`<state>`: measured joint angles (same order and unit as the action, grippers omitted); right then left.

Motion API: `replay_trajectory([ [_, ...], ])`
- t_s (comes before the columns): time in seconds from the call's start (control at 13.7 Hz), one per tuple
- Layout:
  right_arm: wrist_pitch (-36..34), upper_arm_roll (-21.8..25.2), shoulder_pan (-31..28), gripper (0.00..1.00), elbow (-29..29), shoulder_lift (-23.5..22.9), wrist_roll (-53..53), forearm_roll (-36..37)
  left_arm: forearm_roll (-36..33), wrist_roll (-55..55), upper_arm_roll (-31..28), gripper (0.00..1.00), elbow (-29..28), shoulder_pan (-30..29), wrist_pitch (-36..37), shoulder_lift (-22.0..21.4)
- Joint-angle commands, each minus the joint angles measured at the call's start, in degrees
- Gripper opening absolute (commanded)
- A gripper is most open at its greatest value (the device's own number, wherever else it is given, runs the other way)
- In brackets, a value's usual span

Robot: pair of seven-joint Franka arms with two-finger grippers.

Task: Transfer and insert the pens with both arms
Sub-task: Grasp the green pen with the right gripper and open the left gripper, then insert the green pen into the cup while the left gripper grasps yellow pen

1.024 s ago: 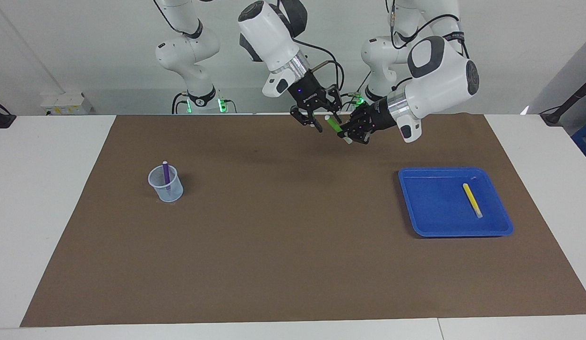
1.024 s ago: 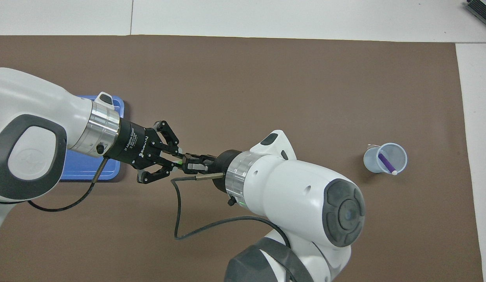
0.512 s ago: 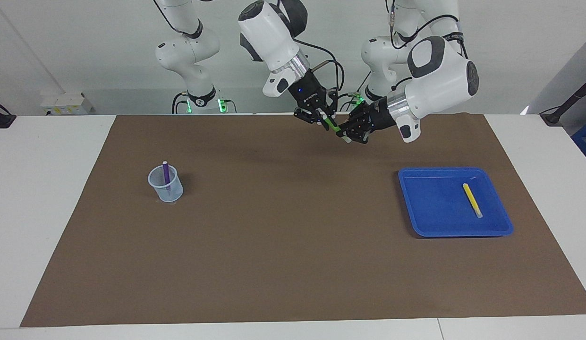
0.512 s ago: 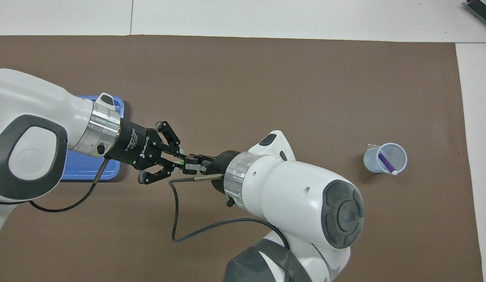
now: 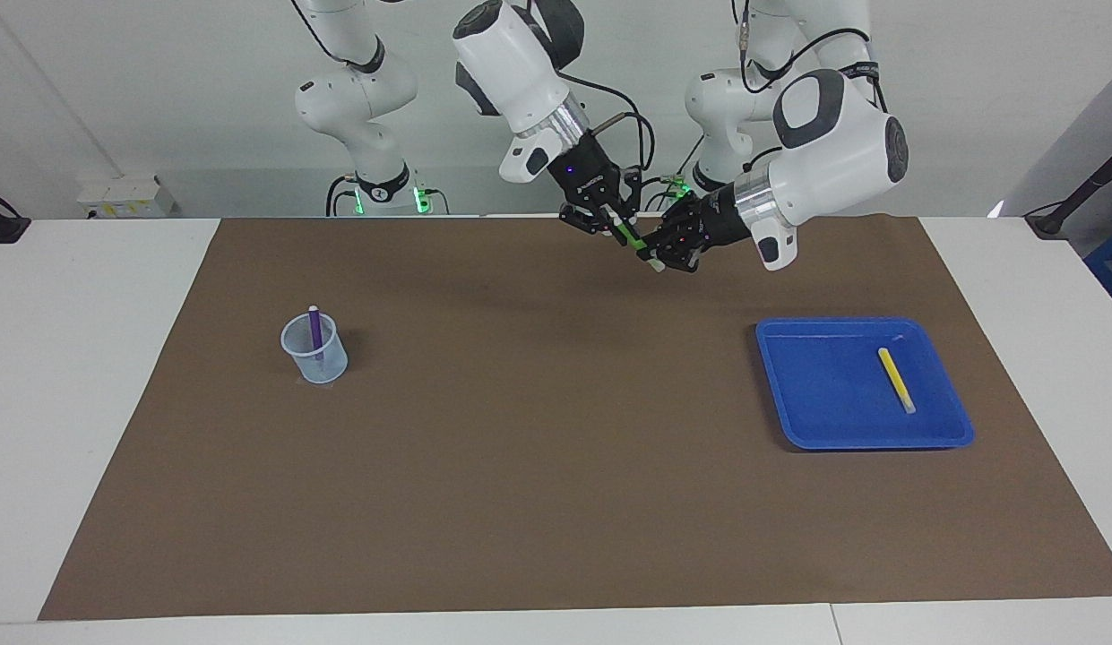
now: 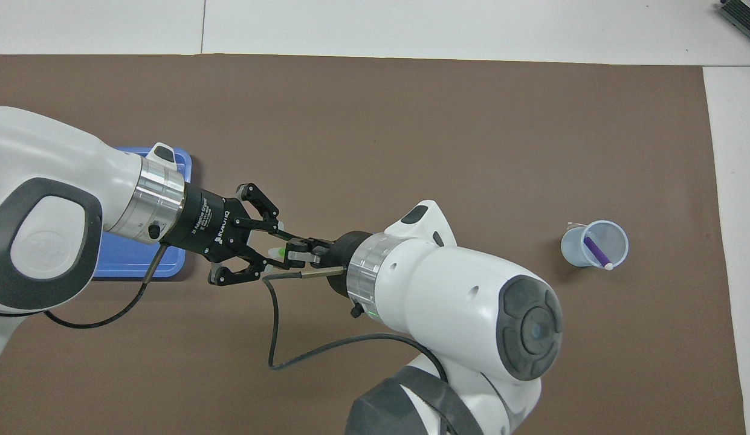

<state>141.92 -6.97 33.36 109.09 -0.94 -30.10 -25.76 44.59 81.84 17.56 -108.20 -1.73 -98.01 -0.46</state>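
Both grippers meet in the air over the brown mat (image 5: 538, 466), near the robots. The right gripper (image 5: 620, 227) pinches the green pen (image 5: 631, 237); the left gripper (image 6: 267, 249) has its jaws spread around the pen's pale end. The purple pen (image 5: 315, 330) stands in a clear cup (image 5: 314, 351) toward the right arm's end; the yellow pen (image 5: 896, 379) lies in a blue tray (image 5: 815, 394) toward the left arm's end. White table (image 5: 90, 376), pale wall

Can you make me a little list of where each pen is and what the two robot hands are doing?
purple pen: standing in the clear cup, toward the right arm's end of the table
yellow pen: lying in the blue tray, toward the left arm's end
green pen: up in the air over the brown mat, between the two grippers
right gripper: shut on the green pen
left gripper: at the pen's other end, fingers open
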Motion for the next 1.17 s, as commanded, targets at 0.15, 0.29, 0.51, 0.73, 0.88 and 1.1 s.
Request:
replay_trajectory([
  [0.15, -7.3, 0.4, -2.9, 0.00, -0.5, 0.8, 7.7, 1.1, 1.3, 3.9, -0.9, 0.85, -2.4, -0.5, -1.1, -2.7],
  [0.29, -14.7, 0.5, -7.5, 0.00, -0.6, 3.5, 14.7, 1.1, 0.9, 3.4, -0.9, 0.80, -2.4, -1.2, -1.1, -2.8],
  [0.51, -26.0, 0.6, -15.7, 0.00, -0.7, 7.0, 26.1, 2.1, -4.8, -1.1, -1.0, 0.74, -2.9, -1.4, -0.8, -2.9],
  [0.73, -35.7, 0.6, -24.3, 0.00, -0.6, 9.2, 41.4, 9.7, -12.7, -20.4, -1.0, 0.66, -4.2, -4.3, 0.4, -3.7],
  [0.88, -39.3, 0.6, -29.6, 0.00, 0.7, 10.2, 53.3, 13.3, -18.4, -31.6, -1.0, 0.65, -4.1, -7.0, 1.9, -3.7],
  [1.1, -40.2, 0.6, -37.3, 0.00, 2.9, 11.2, 66.3, 18.6, -28.9, -47.2, -1.1, 0.65, -4.0, -8.1, 1.7, -3.8],
])
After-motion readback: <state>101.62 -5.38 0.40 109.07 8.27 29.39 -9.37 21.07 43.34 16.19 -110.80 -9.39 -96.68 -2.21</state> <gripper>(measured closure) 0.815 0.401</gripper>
